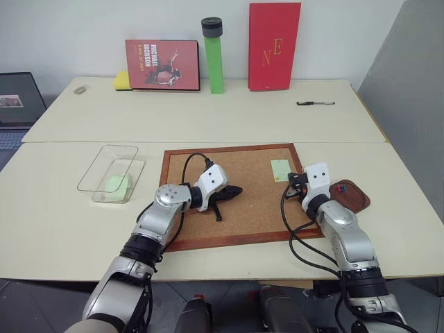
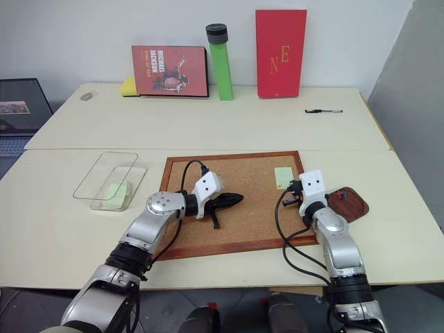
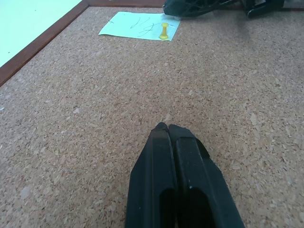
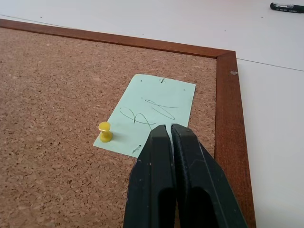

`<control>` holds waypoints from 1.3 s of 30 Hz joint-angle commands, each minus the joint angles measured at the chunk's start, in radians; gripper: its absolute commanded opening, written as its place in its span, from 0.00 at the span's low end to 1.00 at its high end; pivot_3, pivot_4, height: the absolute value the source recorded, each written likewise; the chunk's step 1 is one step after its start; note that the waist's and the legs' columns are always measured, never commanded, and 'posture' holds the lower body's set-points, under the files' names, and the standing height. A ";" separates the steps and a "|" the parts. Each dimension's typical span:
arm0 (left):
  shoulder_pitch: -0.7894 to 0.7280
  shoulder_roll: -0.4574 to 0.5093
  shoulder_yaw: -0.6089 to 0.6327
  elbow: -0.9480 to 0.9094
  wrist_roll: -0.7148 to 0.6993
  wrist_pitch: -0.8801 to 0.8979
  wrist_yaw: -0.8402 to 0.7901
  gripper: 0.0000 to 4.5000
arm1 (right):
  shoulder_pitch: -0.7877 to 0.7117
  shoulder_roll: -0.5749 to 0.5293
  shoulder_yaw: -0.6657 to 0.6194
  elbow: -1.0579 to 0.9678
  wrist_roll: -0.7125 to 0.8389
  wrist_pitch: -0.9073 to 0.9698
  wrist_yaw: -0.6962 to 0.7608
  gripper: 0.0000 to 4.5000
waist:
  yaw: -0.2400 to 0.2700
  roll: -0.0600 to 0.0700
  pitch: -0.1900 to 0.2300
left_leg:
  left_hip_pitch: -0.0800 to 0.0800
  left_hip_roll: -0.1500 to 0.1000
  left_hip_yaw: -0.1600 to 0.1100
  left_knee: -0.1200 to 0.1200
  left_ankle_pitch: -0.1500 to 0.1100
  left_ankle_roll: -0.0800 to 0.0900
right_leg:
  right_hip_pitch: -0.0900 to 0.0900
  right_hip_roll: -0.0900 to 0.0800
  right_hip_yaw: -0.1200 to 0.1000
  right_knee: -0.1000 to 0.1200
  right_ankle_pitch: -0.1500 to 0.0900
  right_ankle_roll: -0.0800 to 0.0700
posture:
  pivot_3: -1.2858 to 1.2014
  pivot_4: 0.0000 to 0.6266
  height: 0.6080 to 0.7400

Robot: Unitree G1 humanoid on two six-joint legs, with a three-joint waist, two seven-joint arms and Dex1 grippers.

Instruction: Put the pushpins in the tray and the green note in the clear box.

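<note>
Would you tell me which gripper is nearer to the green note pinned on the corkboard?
Right. The right gripper sits at the green note's near edge; the left gripper rests mid-corkboard, well away.

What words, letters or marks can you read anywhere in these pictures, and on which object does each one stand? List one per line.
"N E": gold letters on the tall red book against the wall.
"MICHAEL JACKSON": on the red album cover; its smaller line is too blurred to read.
Handwritten scribble on the green note: not legible as words.
Laptop screen: too small to read.
</note>
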State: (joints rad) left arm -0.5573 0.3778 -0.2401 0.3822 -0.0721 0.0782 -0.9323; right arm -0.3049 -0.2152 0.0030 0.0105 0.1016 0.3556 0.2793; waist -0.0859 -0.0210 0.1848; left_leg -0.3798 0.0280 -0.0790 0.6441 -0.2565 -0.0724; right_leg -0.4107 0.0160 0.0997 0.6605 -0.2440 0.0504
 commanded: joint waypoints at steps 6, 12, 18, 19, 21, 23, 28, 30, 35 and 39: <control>0.017 0.022 -0.011 0.038 0.041 0.015 0.013 0.00 | -0.040 0.009 -0.027 -0.147 0.043 0.006 -0.003 0.01 | -0.001 0.000 0.000 | 0.000 0.000 0.000 0.000 0.000 0.000 | 0.000 0.000 0.000 0.000 0.000 0.000 | 0.52 0.24 1.00; 0.015 0.021 -0.017 0.041 0.043 0.011 0.007 0.00 | -0.033 -0.006 -0.045 -0.210 0.056 0.035 -0.011 0.01 | -0.001 0.000 0.000 | 0.000 0.000 0.000 0.000 0.000 0.000 | 0.000 0.000 0.000 0.000 0.000 0.000 | 0.52 0.24 1.00; 0.018 0.021 -0.021 0.038 0.041 0.006 0.004 0.00 | 0.077 -0.099 -0.126 -0.345 0.050 0.098 0.004 0.01 | 0.002 0.000 0.000 | 0.000 0.000 0.000 0.000 0.000 0.000 | 0.000 0.000 0.000 0.000 0.000 0.000 | 0.52 0.24 1.00; 0.018 0.022 -0.022 0.038 0.041 0.005 0.004 0.00 | 0.102 -0.119 -0.139 -0.362 0.046 0.103 0.008 0.01 | 0.003 0.000 0.000 | 0.000 0.000 0.000 0.000 0.000 0.000 | 0.000 0.000 0.000 -0.001 0.000 0.000 | 0.52 0.24 1.00; 0.018 0.023 -0.023 0.041 0.040 0.001 0.002 0.00 | 0.167 -0.167 -0.170 -0.385 0.026 0.102 0.012 0.01 | 0.004 0.000 0.000 | -0.001 0.000 0.000 -0.001 0.000 0.000 | 0.000 0.000 0.000 -0.002 0.000 0.000 | 0.52 0.24 1.00; 0.018 0.023 -0.023 0.045 0.039 -0.004 0.000 0.00 | 0.224 -0.204 -0.204 -0.396 0.014 0.110 0.006 0.01 | 0.003 0.000 0.000 | -0.001 0.000 0.000 -0.001 0.000 0.000 | 0.000 0.000 0.000 -0.002 0.000 0.000 | 0.52 0.24 1.00; 0.008 0.023 -0.025 0.059 0.040 -0.014 -0.005 0.00 | 0.304 -0.260 -0.240 -0.385 -0.018 0.118 -0.004 0.01 | -0.001 0.000 0.000 | 0.000 0.000 0.000 -0.001 0.000 0.000 | 0.000 0.000 0.000 -0.002 -0.003 -0.005 | 0.52 0.24 1.00; 0.003 0.022 -0.025 0.065 0.040 -0.016 -0.006 0.00 | 0.314 -0.267 -0.246 -0.377 -0.018 0.129 -0.003 0.01 | -0.001 0.000 0.000 | 0.001 0.000 0.001 0.000 0.000 0.000 | 0.000 0.000 0.001 -0.002 -0.003 -0.005 | 0.52 0.24 1.00; -0.001 0.022 -0.026 0.071 0.041 -0.022 -0.009 0.00 | 0.325 -0.270 -0.235 -0.364 -0.009 0.160 0.011 0.01 | -0.001 0.000 0.000 | 0.000 0.000 0.001 0.000 0.000 0.000 | 0.000 0.000 0.001 -0.002 -0.003 -0.005 | 0.52 0.24 1.00; 0.002 0.023 -0.025 0.067 0.042 -0.020 -0.011 0.00 | 0.333 -0.275 -0.230 -0.357 -0.006 0.188 0.023 0.06 | 0.000 0.000 0.000 | 0.000 0.000 0.001 -0.001 0.000 0.000 | 0.000 0.000 0.000 -0.002 -0.003 -0.005 | 0.52 0.24 1.00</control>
State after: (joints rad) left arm -0.5701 0.3854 -0.2507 0.4103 -0.0689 0.0383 -0.9486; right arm 0.0238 -0.4728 -0.2156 -0.3379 0.0939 0.5345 0.2939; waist -0.0861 -0.0210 0.1848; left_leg -0.3800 0.0282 -0.0785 0.6435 -0.2566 -0.0725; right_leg -0.4105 0.0159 0.1001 0.6587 -0.2473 0.0450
